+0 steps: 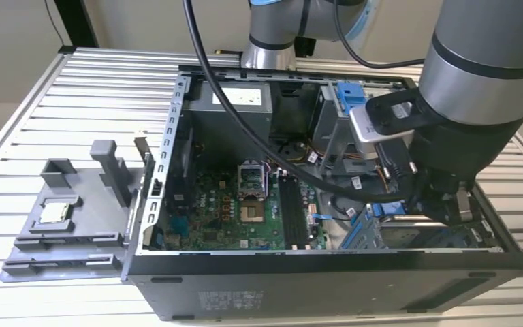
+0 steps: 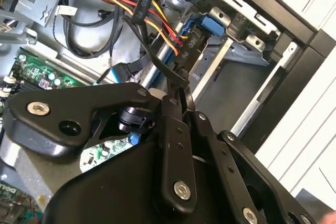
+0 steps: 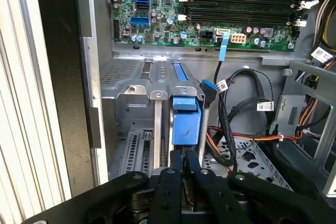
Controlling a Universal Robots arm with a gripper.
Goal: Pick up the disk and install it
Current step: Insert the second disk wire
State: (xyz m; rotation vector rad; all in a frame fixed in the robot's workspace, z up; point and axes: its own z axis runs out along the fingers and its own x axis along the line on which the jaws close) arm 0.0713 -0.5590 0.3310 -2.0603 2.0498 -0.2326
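- A slatted metal table [image 1: 80,88] is seen carrying an open computer case [image 1: 334,272], lid off and interior exposed.
- The arm [image 1: 479,61] is reached down steeply from the far side into the case at the exterior view's right. Its wrist is turned so that the tool points into the near right corner.
- The motherboard [image 1: 243,211] is laid flat on the case floor, to the exterior view's left of the arm.
- A grey fixture [image 1: 62,225] is set on the table outside the case's left wall, with a small square chip [image 1: 55,212] resting on it.
- The drive cage [image 3: 131,98] is fixed in the near right corner, and the disk [image 3: 186,124] is stood on edge between its metal rails, with the blue frame end showing.
- Bundled cables [image 3: 241,93] are draped just beside the cage. A snag is judged possible if the wrist is swung toward them, and a plug could be dragged loose.
- The gripper [image 3: 184,156] is held at the blue frame's exposed end, its jaws drawn together. Whether a thin edge of the frame is pinched cannot be told.
- Jamming is judged the main risk: a tilted push could bind the frame against a rail and leave the disk half seated.
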